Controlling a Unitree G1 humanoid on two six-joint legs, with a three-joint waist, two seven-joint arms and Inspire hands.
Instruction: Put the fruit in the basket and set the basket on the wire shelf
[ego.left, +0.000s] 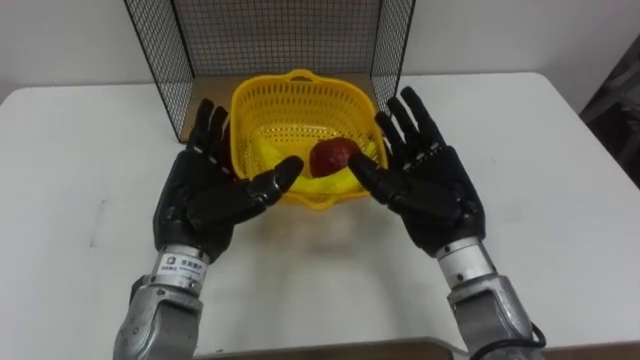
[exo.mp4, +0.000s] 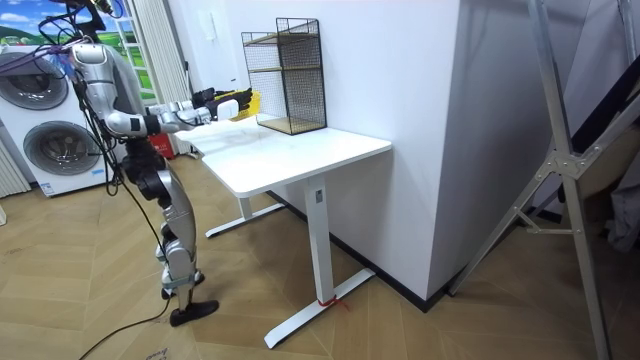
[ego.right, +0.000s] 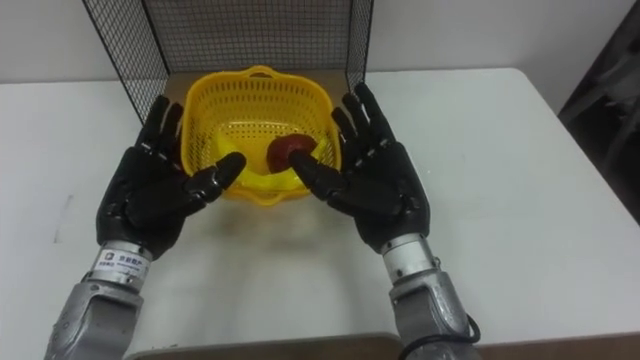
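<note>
Yellow plastic lattice basket (ego.left: 266, 108) held above the white table (ego.left: 560, 200), holding fruit, with an open robot hand on each side.
A round dark-red fruit (ego.left: 333, 157) lies inside near the front rim, with something pale yellow (ego.left: 262, 150) beside it, kind unclear. The basket is at the mouth of the black wire shelf (ego.left: 280, 35). The left robot hand (ego.left: 205, 190) and right robot hand (ego.left: 430, 185) flank it, palms up, fingers spread wide and holding it up, thumbs at the front rim. The room view adds the robot standing at the table's end, arms reaching forward, with washing machines (exo.mp4: 55, 150) behind.
</note>
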